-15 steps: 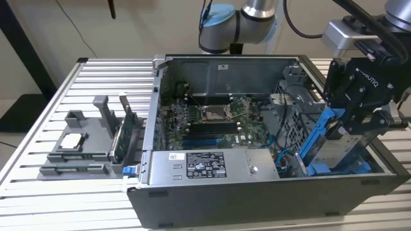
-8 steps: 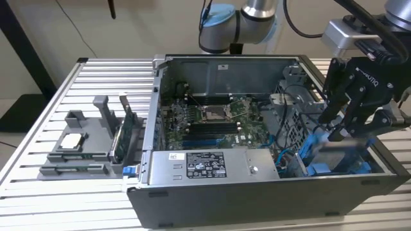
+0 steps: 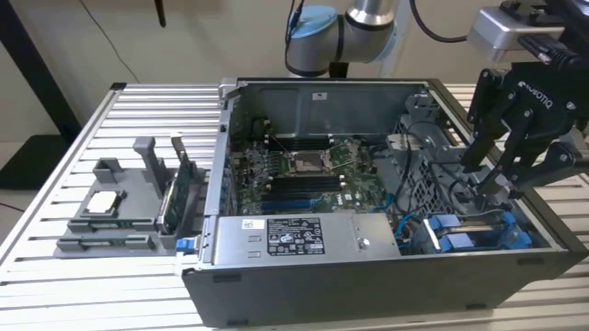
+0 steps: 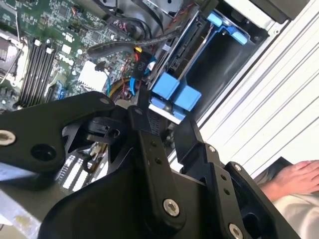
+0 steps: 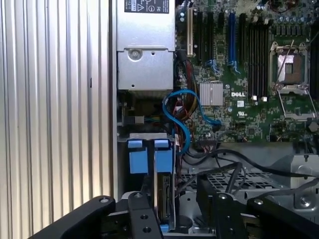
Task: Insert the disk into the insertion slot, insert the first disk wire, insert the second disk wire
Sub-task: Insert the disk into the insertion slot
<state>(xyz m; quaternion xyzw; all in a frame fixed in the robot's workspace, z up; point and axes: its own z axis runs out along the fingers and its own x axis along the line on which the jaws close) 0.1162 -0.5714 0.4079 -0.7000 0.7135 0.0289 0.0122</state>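
The disk [image 5: 162,196] stands on edge in the insertion slot [image 3: 515,238] at the case's front corner on the exterior view's right. Its blue carrier tabs [image 5: 149,155] stick out toward the motherboard, and they also show in the second wrist view as blue carrier tabs [image 4: 174,94]. My black gripper [image 3: 492,186] hangs just above that end of the disk, open, fingers either side of its edge. A blue disk wire [image 5: 187,129] loops loose from the board beside the tabs; another wire plug [image 4: 144,64] lies close by.
The grey power-supply box [image 3: 285,238] fills the case front beside the bay. The motherboard [image 3: 304,172] lies behind it. A grey parts holder [image 3: 120,207] sits on the slatted table at the exterior view's left. A person's hand [image 4: 294,179] rests outside the case.
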